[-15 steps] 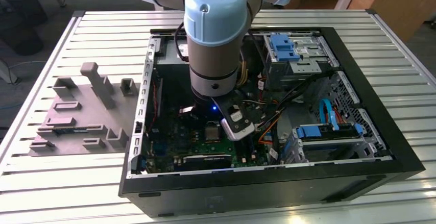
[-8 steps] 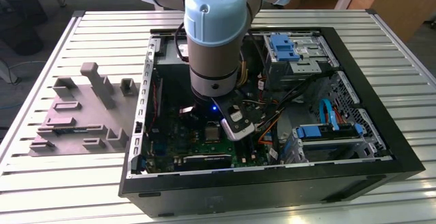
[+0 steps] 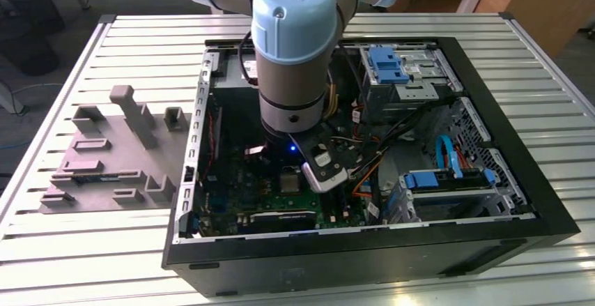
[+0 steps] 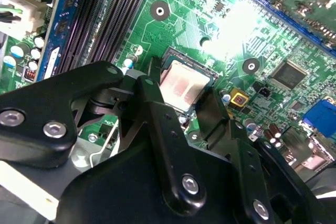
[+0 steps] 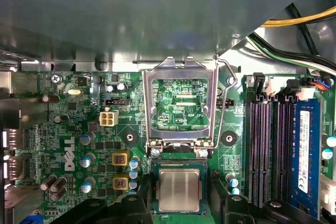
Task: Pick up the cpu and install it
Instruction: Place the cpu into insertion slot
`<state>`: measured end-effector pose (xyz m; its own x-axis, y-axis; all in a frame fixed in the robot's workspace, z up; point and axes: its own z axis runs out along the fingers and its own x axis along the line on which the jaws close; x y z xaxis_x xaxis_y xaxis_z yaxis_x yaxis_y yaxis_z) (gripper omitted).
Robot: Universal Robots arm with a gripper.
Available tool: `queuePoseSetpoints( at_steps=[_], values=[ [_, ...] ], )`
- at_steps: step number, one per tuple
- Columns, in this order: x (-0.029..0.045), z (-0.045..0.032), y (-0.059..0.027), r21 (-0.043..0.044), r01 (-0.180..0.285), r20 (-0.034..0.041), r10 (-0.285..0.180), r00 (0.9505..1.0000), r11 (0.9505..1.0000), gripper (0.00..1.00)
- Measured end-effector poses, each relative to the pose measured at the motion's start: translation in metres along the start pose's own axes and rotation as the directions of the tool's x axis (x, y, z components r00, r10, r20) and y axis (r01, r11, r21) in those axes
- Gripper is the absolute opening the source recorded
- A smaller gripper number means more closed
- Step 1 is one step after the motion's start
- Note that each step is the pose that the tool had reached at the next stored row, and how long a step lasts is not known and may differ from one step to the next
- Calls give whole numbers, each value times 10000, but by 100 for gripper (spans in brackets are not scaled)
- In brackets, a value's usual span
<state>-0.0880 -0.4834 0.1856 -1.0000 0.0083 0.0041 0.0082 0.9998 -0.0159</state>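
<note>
The gripper hangs low over the motherboard, its black fingers spread wide on either side of the cpu and not clamping it. The cpu lies flat in the socket between them. Just beyond the fingertips the socket's metal frame stands flipped open. Farther out, the PC case surrounds the arm.
</note>
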Motion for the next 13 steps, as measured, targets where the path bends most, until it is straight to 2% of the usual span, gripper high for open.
queuePoseSetpoints(
  at_steps=[4, 10, 11, 12, 13],
  values=[
    [1, -27, 0, -5, -1, 0, 1, 10000, 10000, 54],
    [1, -159, -3, 0, -1, -8, 1, 10000, 10000, 54],
    [1, -185, -4, 0, -1, -9, 1, 10000, 10000, 52],
    [2, -211, -4, 0, 0, -10, 0, 10000, 10000, 46],
    [2, -234, -4, 0, 0, -10, 0, 10000, 10000, 46]
  ],
)
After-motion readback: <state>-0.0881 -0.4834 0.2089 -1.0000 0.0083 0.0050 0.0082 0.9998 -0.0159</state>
